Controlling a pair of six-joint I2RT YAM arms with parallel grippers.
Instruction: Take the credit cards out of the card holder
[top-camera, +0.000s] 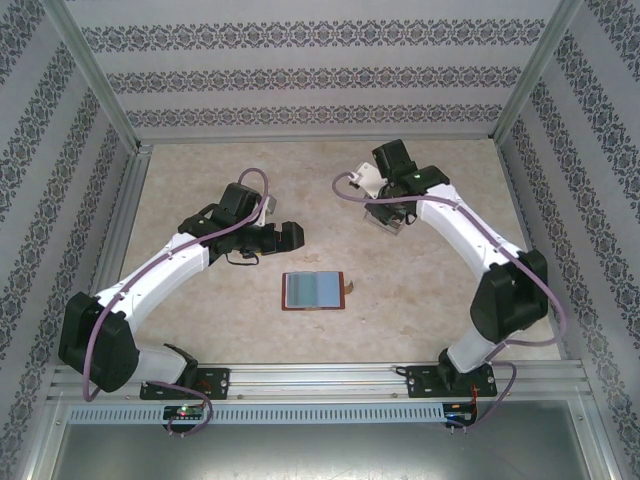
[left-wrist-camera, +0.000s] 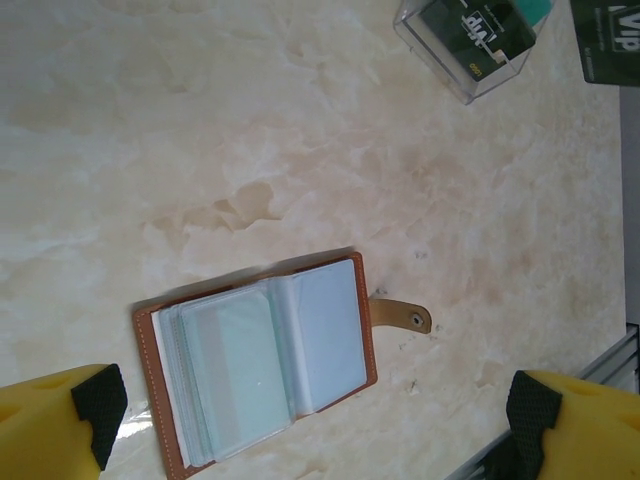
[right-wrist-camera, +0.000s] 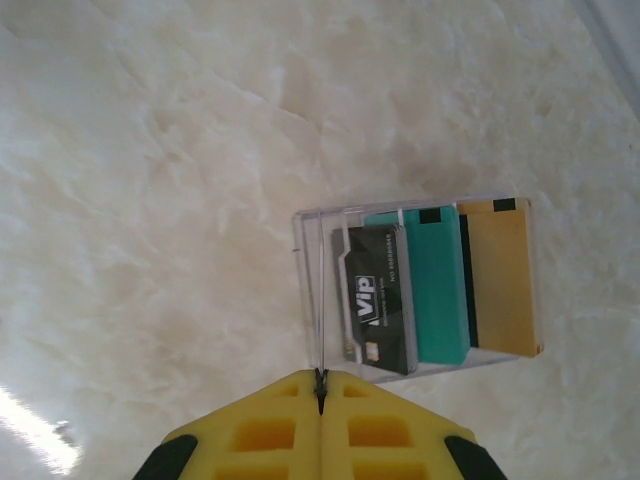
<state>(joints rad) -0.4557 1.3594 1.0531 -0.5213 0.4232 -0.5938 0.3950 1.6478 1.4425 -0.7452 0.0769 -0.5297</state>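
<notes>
Right up against the lens, the right gripper (right-wrist-camera: 320, 390) shows its yellow fingers clenched tight, seam to seam; whether anything thin is pinched in that seam, I cannot tell. Just beyond the tips, toward 1 o'clock, sits a clear plastic box (right-wrist-camera: 308, 290) on the marble-look table (top-camera: 200, 320). Inside it three cards stand side by side: a black VIP card (right-wrist-camera: 378, 300), a teal card (right-wrist-camera: 435, 285) at its 3 o'clock, and a tan card (right-wrist-camera: 500, 275) further toward 3 o'clock.

Over to the left wrist camera: the left gripper (left-wrist-camera: 312, 410) is released, its black-padded fingers (left-wrist-camera: 100, 405) spread wide at the 7 and 5 o'clock corners, hanging above the table and touching nothing. Between them lies the card holder (left-wrist-camera: 260, 365), open flat like a book, brown leather rim around pale sleeves. No credit cards show inside those sleeves, only a pale teal tint in the plastic. The snap tab (left-wrist-camera: 400, 315) sticks out at the holder's 3 o'clock. Another dark card (left-wrist-camera: 605, 40) is cut off by the frame at 1 o'clock, beside the box.

From above, the holder lies mid-table, the left claw near it at 11 o'clock, the box well apart at 1 o'clock.
</notes>
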